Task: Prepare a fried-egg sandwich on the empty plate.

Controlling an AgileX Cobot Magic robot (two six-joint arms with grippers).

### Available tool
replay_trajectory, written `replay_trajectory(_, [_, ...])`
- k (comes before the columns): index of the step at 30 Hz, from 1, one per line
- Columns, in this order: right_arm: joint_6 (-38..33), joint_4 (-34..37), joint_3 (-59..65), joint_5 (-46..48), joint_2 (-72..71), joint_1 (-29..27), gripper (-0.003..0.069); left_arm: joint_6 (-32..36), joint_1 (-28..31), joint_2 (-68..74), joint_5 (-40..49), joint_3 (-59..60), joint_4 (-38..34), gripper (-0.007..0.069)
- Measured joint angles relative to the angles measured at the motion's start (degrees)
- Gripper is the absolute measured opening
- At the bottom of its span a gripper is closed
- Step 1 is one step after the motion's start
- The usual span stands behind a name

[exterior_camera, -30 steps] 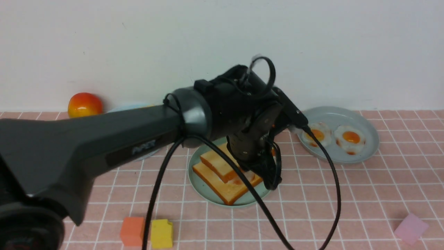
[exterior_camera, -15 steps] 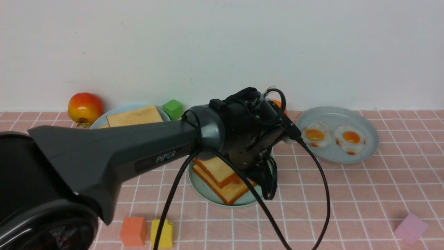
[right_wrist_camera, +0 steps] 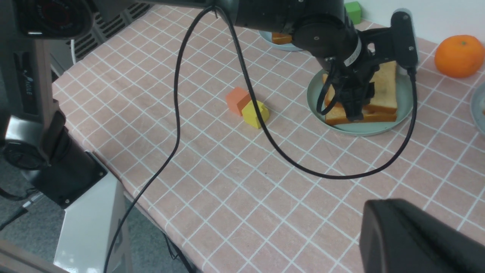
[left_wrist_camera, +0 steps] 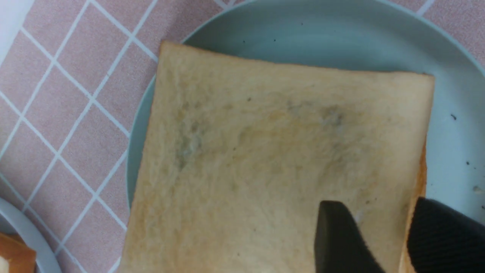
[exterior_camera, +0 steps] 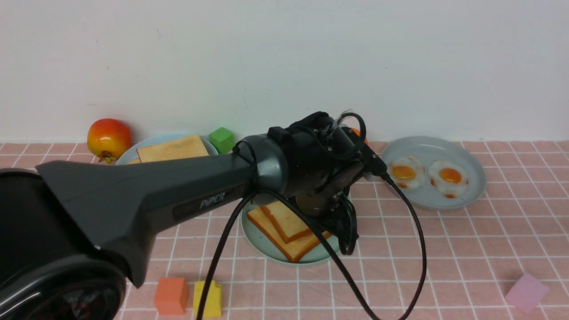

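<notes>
left gripper (left_wrist_camera: 380, 223) fingers parted, straddling one edge of the top toast slice (left_wrist_camera: 265, 151), fried-egg sandwich (exterior_camera: 284, 224) sitting flat on the mint-green plate (exterior_camera: 252, 231) mid-table, egg hidden tbh, right gripper (right_wrist_camera: 416, 239) clamped shut, well apart from the plate

Left arm (exterior_camera: 178, 186) partly hides the mint plate (exterior_camera: 257, 236).

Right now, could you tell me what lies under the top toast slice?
A second toast slice, offset, rests on the mint-green plate. The top slice covers whether an egg lies between them.
</notes>
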Motion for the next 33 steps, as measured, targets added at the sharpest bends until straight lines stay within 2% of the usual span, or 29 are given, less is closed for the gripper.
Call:
replay_trajectory(6, [0.00, 0.13, 0.00, 0.00, 0.00, 0.00, 0.0005, -3.10, -0.12, -2.17, 1.90, 0.00, -1.99, 0.0334])
replay_trajectory(10, [0.00, 0.13, 0.00, 0.00, 0.00, 0.00, 0.0005, -5.55, -1.81, -8.06, 5.24, -0.24, -2.62, 0.0309])
replay_trajectory(12, [0.00, 0.13, 0.00, 0.00, 0.00, 0.00, 0.0005, -6.44, -2.96, -10.98, 5.66, -0.29, -3.07, 0.0280])
replay_trajectory(14, [0.00, 0.13, 0.00, 0.00, 0.00, 0.00, 0.0005, -8.72, -4.93, -18.36, 5.38, 0.00, -4.44, 0.0202])
replay_trajectory(17, [0.00, 0.54, 0.00, 0.00, 0.00, 0.00, 0.0006, -11.80, -6.85, -30.44, 0.49, 5.38, -7.30, 0.0069])
replay_trajectory(18, [0.00, 0.54, 0.00, 0.00, 0.00, 0.00, 0.0006, -12.33, -6.95, -33.08, -0.85, 6.54, -7.98, 0.0046])
replay_trajectory(19, [0.00, 0.92, 0.00, 0.00, 0.00, 0.00, 0.0006, -13.33, -7.03, -39.41, -4.09, 11.42, -9.24, -0.0001])
replay_trajectory(20, [0.00, 0.92, 0.00, 0.00, 0.00, 0.00, 0.0006, -13.69, -7.03, -44.00, -6.49, 15.58, -10.06, -0.0013])
replay_trajectory(25, [0.00, 0.92, 0.00, 0.00, 0.00, 0.00, 0.0008, -14.77, -7.03, -62.58, -18.21, 35.76, -12.08, -0.0013])
replay_trajectory(29, [0.00, 1.24, 0.00, 0.00, 0.00, 0.00, 0.0008, -15.32, -7.03, -81.77, -35.24, 58.26, -13.78, -0.0013])
replay_trajectory(33, [0.05, 1.43, 0.00, 0.00, 0.00, 0.00, 0.0008, -16.16, -6.97, -91.79, -42.06, 69.26, -13.90, -0.0013])
